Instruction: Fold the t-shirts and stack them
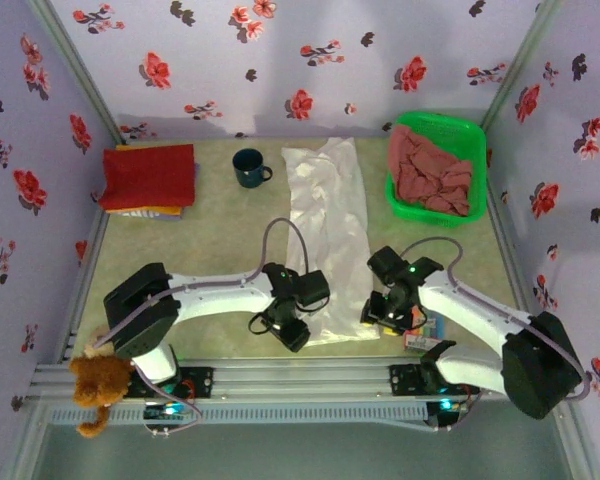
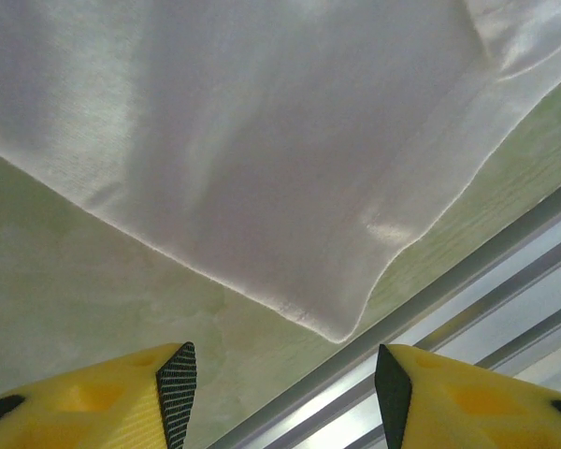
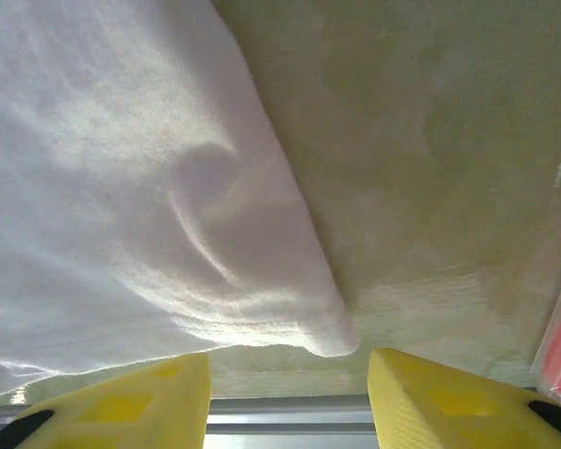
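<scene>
Shows a white t-shirt (image 1: 328, 215) spread lengthwise down the middle of the table (image 1: 220, 230), its near hem by the front rail. Places the left gripper (image 1: 278, 328) at the hem's left corner and the right gripper (image 1: 378, 312) at its right corner, both with fingers apart, clasping nothing, cloth just ahead of each. Sets a folded red t-shirt (image 1: 148, 172) back left and pink t-shirts (image 1: 435, 170) in the green basket (image 1: 450, 125) back right.

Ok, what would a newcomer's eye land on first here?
The long white t-shirt spread down the middle, with the left gripper and right gripper open at its near corners. Then the green basket of pink shirts far right, and the red shirt folded far left.
</scene>
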